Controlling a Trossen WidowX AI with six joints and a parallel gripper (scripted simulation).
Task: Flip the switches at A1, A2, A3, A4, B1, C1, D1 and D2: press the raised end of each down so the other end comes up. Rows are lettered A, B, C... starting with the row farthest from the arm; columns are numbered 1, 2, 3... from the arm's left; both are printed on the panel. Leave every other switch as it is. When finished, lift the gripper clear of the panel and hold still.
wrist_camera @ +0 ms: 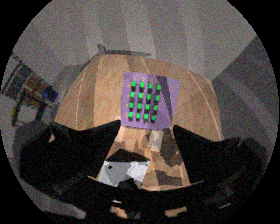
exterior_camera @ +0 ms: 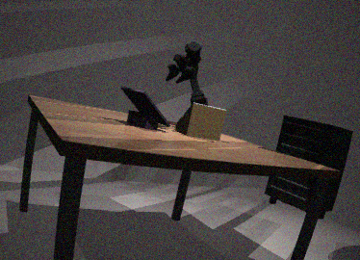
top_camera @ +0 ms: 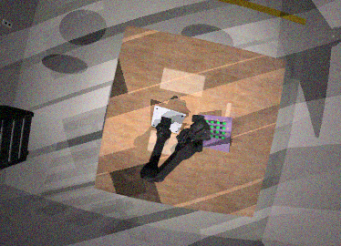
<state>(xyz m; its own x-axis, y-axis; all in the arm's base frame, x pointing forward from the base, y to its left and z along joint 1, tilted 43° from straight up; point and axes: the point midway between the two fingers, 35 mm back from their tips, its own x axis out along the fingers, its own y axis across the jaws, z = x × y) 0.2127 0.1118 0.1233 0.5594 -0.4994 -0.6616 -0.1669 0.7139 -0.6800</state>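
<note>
The end effector (top_camera: 200, 128) (exterior_camera: 177, 78) (wrist_camera: 148, 125), fingers spread, hovers above the desk (top_camera: 191, 191) (exterior_camera: 120, 137) (wrist_camera: 82, 107). Beyond its fingertips stands the purple panel (top_camera: 221, 144) (wrist_camera: 167, 107), its path unobstructed in the wrist view.

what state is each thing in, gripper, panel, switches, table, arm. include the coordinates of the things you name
fingers (exterior_camera: 179, 78): wide apart, nothing between them
panel (exterior_camera: 144, 106) (wrist_camera: 173, 90): propped at a slant on the table
switches (wrist_camera: 142, 102): green and black, too small to tell which end is raised
table (top_camera: 150, 46) (exterior_camera: 120, 146) (wrist_camera: 80, 100): standing upright on its legs
arm (top_camera: 157, 155) (exterior_camera: 194, 79): raised above the table
</note>
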